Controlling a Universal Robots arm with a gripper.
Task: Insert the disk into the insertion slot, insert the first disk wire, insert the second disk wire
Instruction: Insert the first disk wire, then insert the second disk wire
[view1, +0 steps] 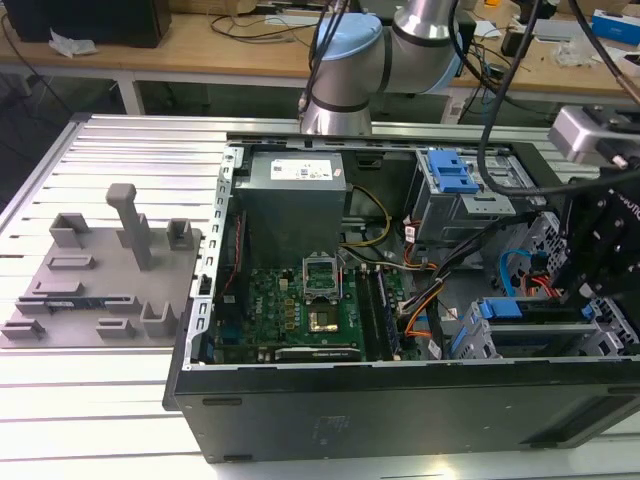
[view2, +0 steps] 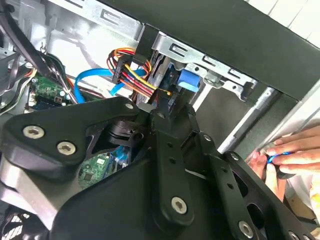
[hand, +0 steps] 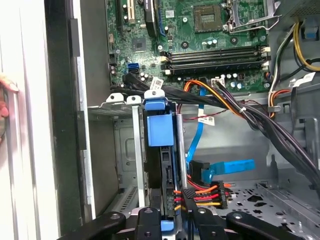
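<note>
We are finding the disk (hand: 159, 170) sitting in the slot (hand: 138, 150), the gripper (hand: 172, 222) hovering at its end; whether it is gripping, we cannot tell. We are judging the disk stiff, heavy and shock-sensitive, best held by the 2 sides of its blue carrier (hand: 161, 131).

Framed in a bright blue carrier, the disk (hand: 160, 131) stands on edge inside the low grey perforated insertion slot (hand: 126, 150), at four o'clock of the open case in the exterior view. A blue data wire (hand: 229, 167) and a multicoloured power wire (hand: 202, 193) lie just beside it.
</note>
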